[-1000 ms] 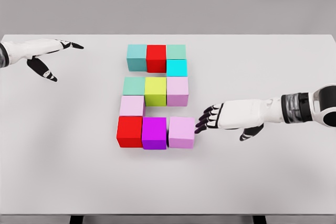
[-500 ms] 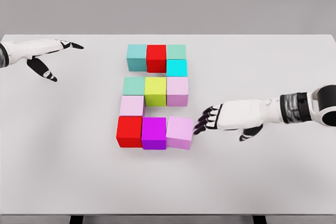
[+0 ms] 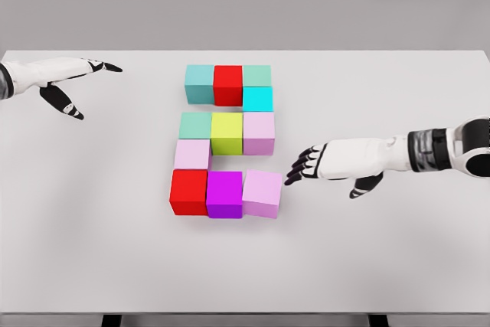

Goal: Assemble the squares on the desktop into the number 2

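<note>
Coloured cubes lie on the white table (image 3: 383,258) in the outline of a 2. The top row is teal (image 3: 199,83), red (image 3: 227,84) and green (image 3: 257,75), with cyan (image 3: 258,99) below the green one. The middle row is green (image 3: 195,125), yellow-green (image 3: 227,132) and pink (image 3: 259,132). A pale pink cube (image 3: 192,154) sits under its left end. The bottom row is red (image 3: 188,191), magenta (image 3: 224,194) and a slightly turned pink cube (image 3: 262,194). My right hand (image 3: 302,165) hovers open just right of that pink cube, fingertips apart from it. My left hand (image 3: 76,82) rests open at the far left.
The table's far edge runs along the top, its front edge along the bottom. Grey wall lies behind.
My right hand pushed the bottom pink cube left against the magenta one, leaving it slightly rotated, then drew back right and up. The left arm stayed still.
</note>
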Action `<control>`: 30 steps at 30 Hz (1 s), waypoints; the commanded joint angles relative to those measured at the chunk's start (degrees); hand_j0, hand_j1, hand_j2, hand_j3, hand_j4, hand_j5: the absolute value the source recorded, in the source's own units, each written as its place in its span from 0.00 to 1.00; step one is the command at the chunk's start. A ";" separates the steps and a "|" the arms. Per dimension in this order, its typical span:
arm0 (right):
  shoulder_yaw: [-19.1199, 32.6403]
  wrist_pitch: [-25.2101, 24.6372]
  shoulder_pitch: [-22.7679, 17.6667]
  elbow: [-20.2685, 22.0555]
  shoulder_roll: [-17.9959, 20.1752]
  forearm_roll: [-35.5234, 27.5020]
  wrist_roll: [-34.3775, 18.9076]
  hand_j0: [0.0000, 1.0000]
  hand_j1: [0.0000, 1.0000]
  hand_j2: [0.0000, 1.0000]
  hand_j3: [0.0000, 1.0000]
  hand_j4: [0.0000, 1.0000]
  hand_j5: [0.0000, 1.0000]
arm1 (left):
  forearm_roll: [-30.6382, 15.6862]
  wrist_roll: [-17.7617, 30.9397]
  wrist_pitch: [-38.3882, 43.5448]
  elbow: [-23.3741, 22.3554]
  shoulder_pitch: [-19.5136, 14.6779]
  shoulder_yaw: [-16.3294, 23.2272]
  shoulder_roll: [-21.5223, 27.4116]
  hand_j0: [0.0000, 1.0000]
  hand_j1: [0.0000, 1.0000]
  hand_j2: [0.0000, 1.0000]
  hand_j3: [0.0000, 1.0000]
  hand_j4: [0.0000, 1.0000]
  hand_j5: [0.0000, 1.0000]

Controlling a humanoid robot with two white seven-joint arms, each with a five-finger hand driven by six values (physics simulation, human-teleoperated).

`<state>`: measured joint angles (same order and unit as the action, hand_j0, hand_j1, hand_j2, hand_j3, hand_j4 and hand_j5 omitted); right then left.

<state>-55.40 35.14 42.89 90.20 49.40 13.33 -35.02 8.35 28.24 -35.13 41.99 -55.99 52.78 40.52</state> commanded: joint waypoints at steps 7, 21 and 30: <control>0.03 -0.14 0.35 -0.38 -0.80 -0.14 0.02 1.00 1.00 1.00 1.00 1.00 1.00 | -0.36 -0.02 0.13 -0.07 0.00 -0.14 0.08 1.00 1.00 1.00 1.00 1.00 1.00; 0.03 -0.14 0.70 -0.38 -0.97 -0.23 0.02 1.00 1.00 1.00 1.00 1.00 1.00 | -0.27 -0.02 0.13 0.02 0.00 -0.14 0.08 1.00 1.00 1.00 1.00 1.00 1.00; 3.28 -0.14 4.31 -16.89 -0.27 -12.97 0.02 1.00 1.00 1.00 1.00 1.00 1.00 | -0.18 -0.02 0.13 -1.21 0.09 -0.05 -0.01 1.00 1.00 1.00 1.00 1.00 1.00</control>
<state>-53.06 35.13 47.29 78.77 49.01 5.58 -35.02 8.47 28.24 -35.12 41.29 -55.90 52.83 40.52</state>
